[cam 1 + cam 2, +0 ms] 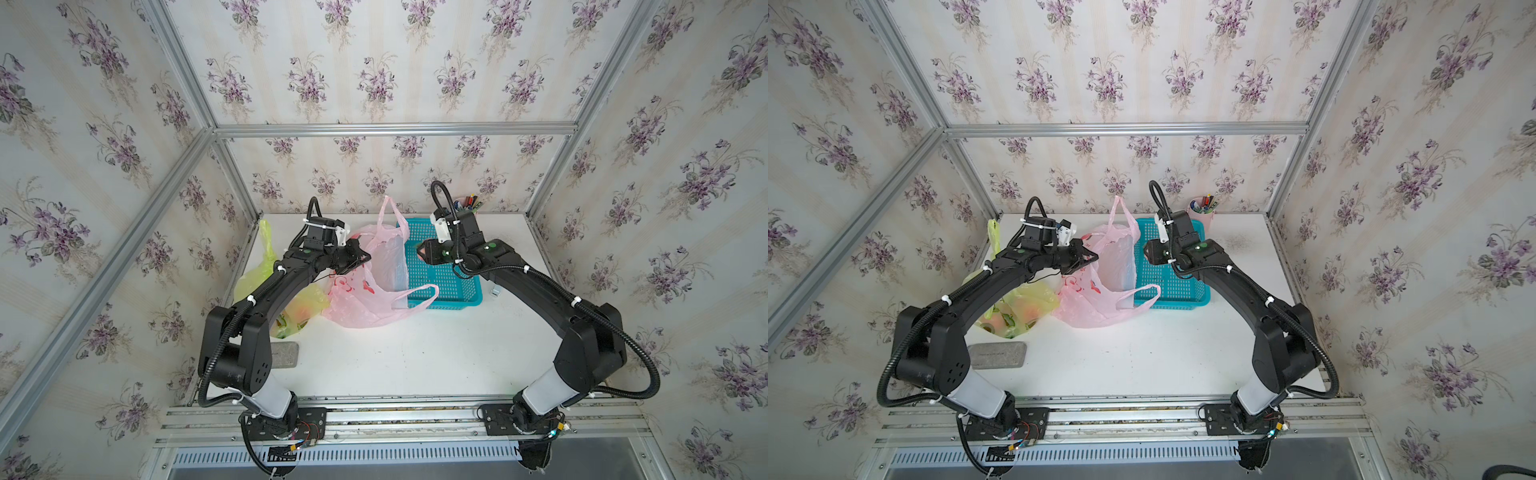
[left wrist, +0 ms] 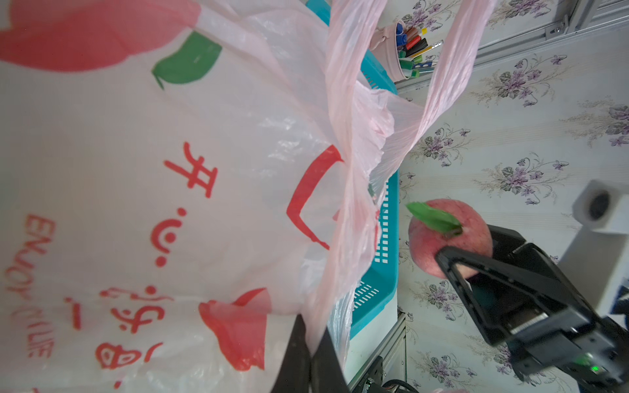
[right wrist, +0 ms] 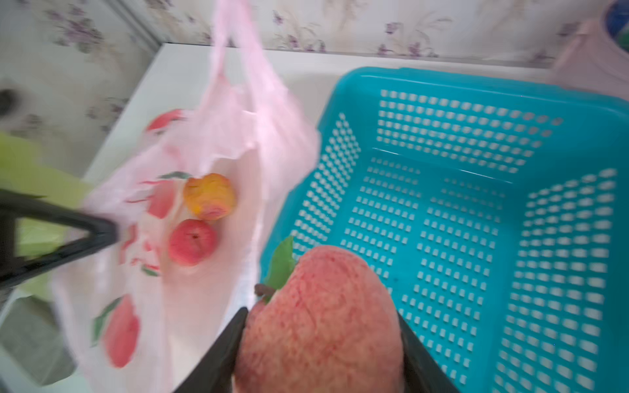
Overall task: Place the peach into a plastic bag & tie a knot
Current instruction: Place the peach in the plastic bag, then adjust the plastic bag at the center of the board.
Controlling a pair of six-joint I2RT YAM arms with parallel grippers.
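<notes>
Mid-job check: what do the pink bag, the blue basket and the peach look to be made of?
Bag: thin plastic film. It is translucent and glossy, and it crinkles and hangs limp.
Basket: stiff moulded plastic, smooth with a slight sheen and slotted all over.
Peach: matte, mottled pink skin with a flat green leaf. I cannot tell whether it is real or imitation.

Reads as thin, crinkled, translucent plastic: bag. Looks like hard, glossy plastic: basket. Appears matt, mottled: peach.
</notes>
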